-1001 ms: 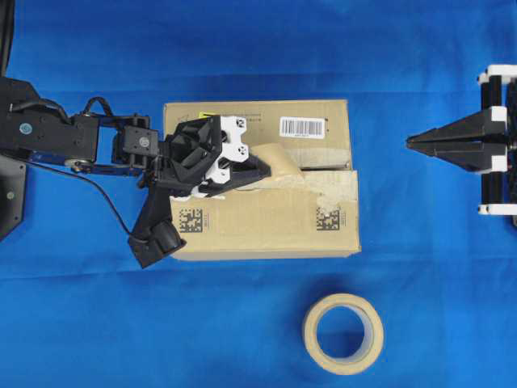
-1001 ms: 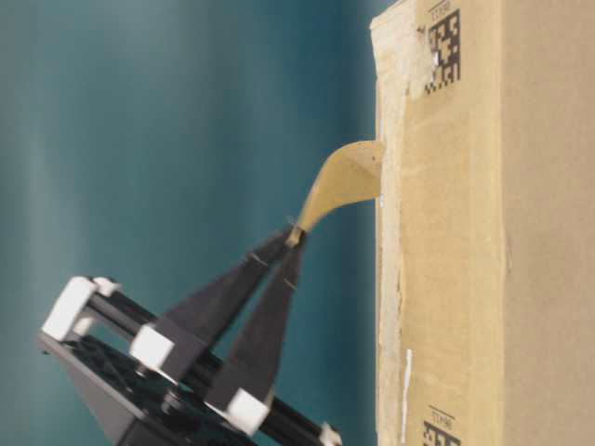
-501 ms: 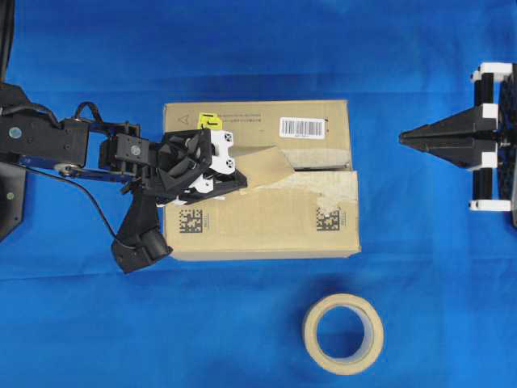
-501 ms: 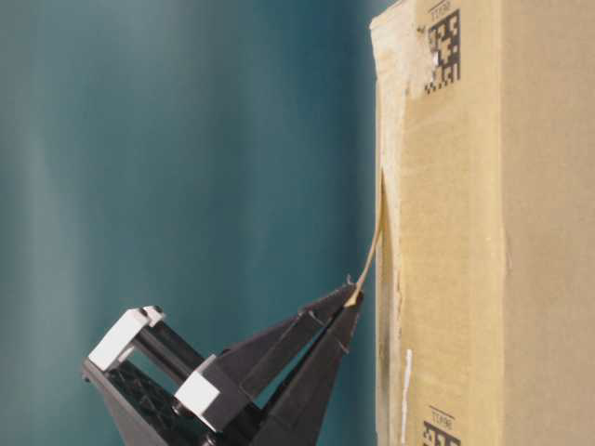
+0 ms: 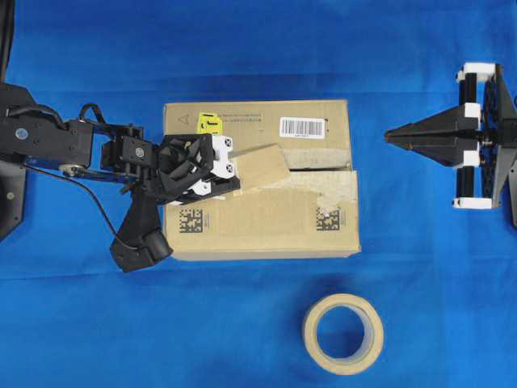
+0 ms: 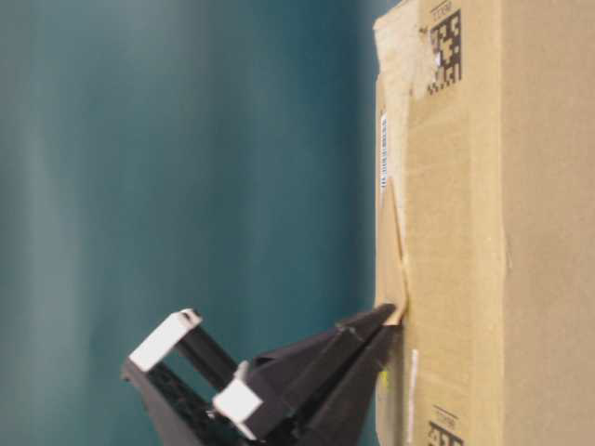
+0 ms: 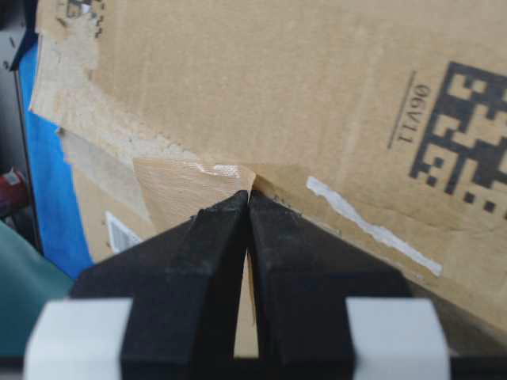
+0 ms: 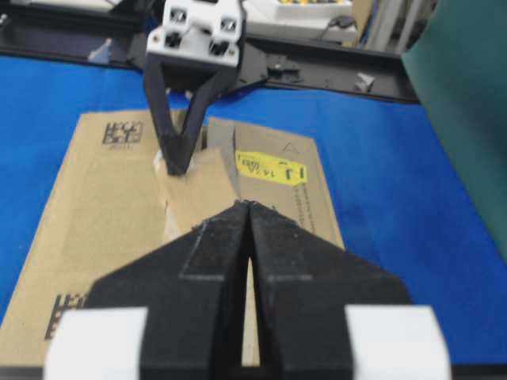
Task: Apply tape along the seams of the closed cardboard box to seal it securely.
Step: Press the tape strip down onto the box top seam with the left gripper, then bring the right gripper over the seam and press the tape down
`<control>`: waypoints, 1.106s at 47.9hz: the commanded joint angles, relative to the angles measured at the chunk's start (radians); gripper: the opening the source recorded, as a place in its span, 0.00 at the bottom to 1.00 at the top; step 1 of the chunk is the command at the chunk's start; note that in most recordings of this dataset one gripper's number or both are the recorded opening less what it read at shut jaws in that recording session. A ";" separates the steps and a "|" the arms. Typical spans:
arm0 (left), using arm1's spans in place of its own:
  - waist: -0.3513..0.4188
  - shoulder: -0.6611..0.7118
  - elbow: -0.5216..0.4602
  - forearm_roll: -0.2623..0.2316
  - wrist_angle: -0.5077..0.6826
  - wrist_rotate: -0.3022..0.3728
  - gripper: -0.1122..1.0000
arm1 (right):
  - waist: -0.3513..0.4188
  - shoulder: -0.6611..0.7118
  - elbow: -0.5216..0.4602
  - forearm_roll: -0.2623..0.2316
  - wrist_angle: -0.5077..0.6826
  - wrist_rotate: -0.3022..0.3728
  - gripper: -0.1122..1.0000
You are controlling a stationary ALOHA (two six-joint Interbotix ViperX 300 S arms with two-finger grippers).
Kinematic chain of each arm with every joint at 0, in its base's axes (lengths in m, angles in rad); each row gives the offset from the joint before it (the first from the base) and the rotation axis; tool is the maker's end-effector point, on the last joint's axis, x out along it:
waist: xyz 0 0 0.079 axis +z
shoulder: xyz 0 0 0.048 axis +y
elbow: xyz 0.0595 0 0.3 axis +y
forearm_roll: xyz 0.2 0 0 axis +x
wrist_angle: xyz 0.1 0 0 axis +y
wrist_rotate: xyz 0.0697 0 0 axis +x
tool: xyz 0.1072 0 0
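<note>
The cardboard box [image 5: 266, 218] lies in the middle of the blue table, with a yellow sticker [image 5: 210, 122] and a barcode label [image 5: 301, 127]. Its seam [image 5: 323, 168] runs along the top between the flaps, edged with torn grey residue. The tan tape strip [image 5: 260, 167] lies nearly flat across the seam's left part. My left gripper [image 5: 237, 179] is shut on the strip's left corner, its tips touching the box top [image 6: 395, 316]; the pinched tape [image 7: 190, 190] shows in the left wrist view. My right gripper [image 5: 388, 136] is shut and empty, right of the box.
A round beige tape roll [image 5: 343, 333] lies on the blue table in front of the box. The left arm's body [image 5: 48, 145] reaches in from the left edge. The right wrist view shows the box [image 8: 95, 206] and a dark rail beyond it.
My left gripper has moved left and down, pulling the curled tape flat onto the box top. My right gripper has shifted a little left toward the box.
</note>
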 commanded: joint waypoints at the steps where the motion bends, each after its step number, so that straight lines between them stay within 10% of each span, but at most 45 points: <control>1: 0.005 0.002 -0.005 0.002 0.002 0.011 0.10 | -0.009 0.015 -0.031 0.005 -0.018 0.006 0.10; 23: 0.023 0.005 -0.003 0.002 0.003 0.041 0.10 | -0.015 0.135 -0.081 0.012 -0.071 0.014 0.12; 37: 0.023 0.005 -0.002 0.002 0.002 0.041 0.10 | -0.015 0.325 -0.192 0.075 -0.118 0.035 0.56; 53: 0.023 0.005 0.000 0.002 0.003 0.041 0.10 | 0.014 0.502 -0.333 0.074 -0.100 0.097 0.52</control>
